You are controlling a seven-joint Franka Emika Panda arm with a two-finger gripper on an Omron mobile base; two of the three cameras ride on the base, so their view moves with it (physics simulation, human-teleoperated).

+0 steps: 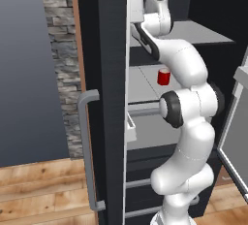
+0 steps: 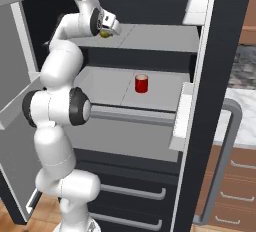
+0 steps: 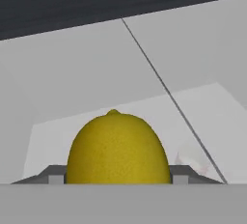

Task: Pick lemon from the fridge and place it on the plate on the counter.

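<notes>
Robot gripper (image 2: 106,30) pinching the lemon (image 2: 104,33) on the fridge's (image 2: 210,76) upper shelf.
Round, smooth fruit could slip free while withdrawing past the near shelf edge.

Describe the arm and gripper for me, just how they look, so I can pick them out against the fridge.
The arm is a chain of rounded, glossy white segments with dark grey-black bands and round caps at the joints, one cap grey-centred at the top. No cables or markings are visible. The gripper is small, with a white body; in the hand view its dark grey finger tips look short and blocky.
</notes>
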